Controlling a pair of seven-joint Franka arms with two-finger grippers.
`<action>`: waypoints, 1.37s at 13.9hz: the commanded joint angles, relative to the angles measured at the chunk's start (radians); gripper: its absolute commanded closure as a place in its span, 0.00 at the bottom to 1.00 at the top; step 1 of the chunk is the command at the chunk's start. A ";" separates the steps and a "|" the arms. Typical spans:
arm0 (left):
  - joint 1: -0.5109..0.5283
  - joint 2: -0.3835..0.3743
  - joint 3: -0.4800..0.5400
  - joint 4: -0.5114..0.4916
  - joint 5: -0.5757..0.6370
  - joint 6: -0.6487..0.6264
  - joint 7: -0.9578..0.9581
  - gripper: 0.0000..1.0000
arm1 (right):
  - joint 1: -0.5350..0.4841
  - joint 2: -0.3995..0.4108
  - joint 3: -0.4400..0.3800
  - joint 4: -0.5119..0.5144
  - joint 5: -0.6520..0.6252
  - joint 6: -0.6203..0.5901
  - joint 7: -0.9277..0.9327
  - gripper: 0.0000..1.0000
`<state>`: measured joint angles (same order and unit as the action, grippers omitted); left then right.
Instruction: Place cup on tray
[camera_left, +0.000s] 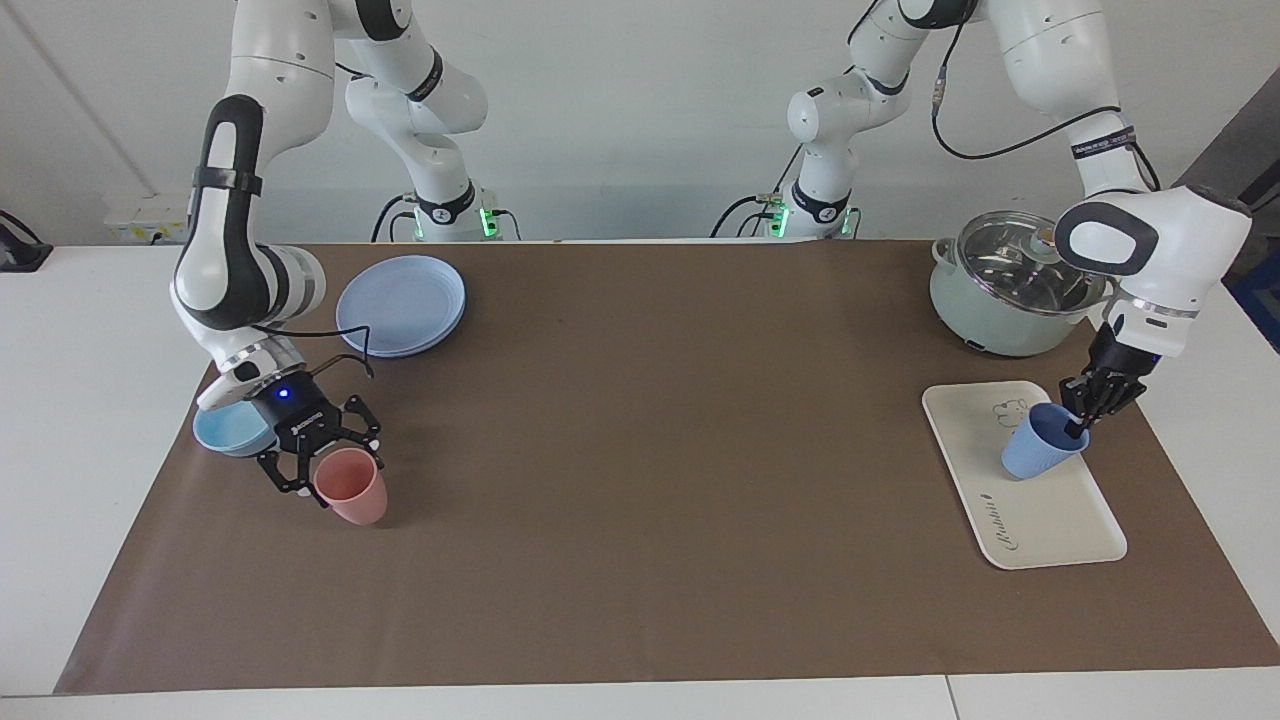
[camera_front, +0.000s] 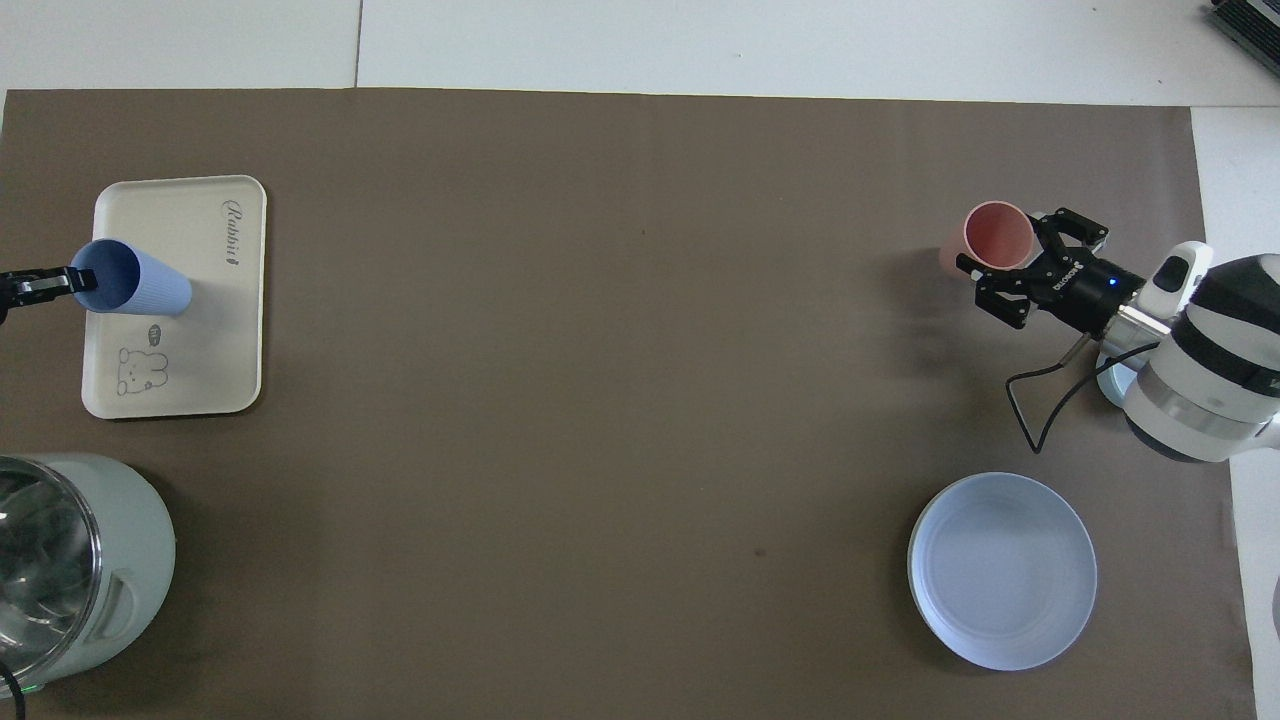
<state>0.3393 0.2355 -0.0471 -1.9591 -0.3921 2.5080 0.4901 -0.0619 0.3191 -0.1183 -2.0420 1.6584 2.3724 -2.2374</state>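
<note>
The periwinkle-blue cup (camera_left: 1038, 457) (camera_front: 137, 291) leans over the cream-white tray (camera_left: 1045, 520) (camera_front: 215, 345) at the left arm's end of the table. Its base is down at the tray's surface; whether it touches I cannot tell. My left gripper (camera_left: 1078, 428) (camera_front: 70, 283) is shut on the cup's rim, over the tray's outer edge. My right gripper (camera_left: 320, 470) (camera_front: 1015, 262) is closed around the outside of a salmon-pink cup (camera_left: 354, 489) (camera_front: 996, 236), low over the mat at the right arm's end.
A pale green pot with a glass lid (camera_left: 1010, 290) (camera_front: 60, 570) stands nearer to the robots than the tray. A round blue plate (camera_left: 402, 303) (camera_front: 1002, 570) and a light-blue bowl (camera_left: 228, 430) lie by the right arm.
</note>
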 joint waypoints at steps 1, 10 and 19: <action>0.001 -0.002 -0.004 0.023 0.015 -0.008 -0.005 0.39 | -0.035 0.018 0.011 -0.018 0.093 -0.056 -0.115 1.00; -0.006 -0.010 0.020 0.386 0.151 -0.723 -0.137 0.13 | -0.030 0.000 0.011 -0.034 0.098 -0.058 -0.127 0.00; -0.333 -0.056 0.010 0.643 0.487 -1.226 -0.297 0.13 | -0.013 -0.201 0.011 -0.083 -0.061 0.059 0.164 0.00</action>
<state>0.0475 0.2026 -0.0478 -1.3371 0.0382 1.3341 0.1926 -0.0803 0.1910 -0.1152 -2.0902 1.6830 2.3820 -2.2026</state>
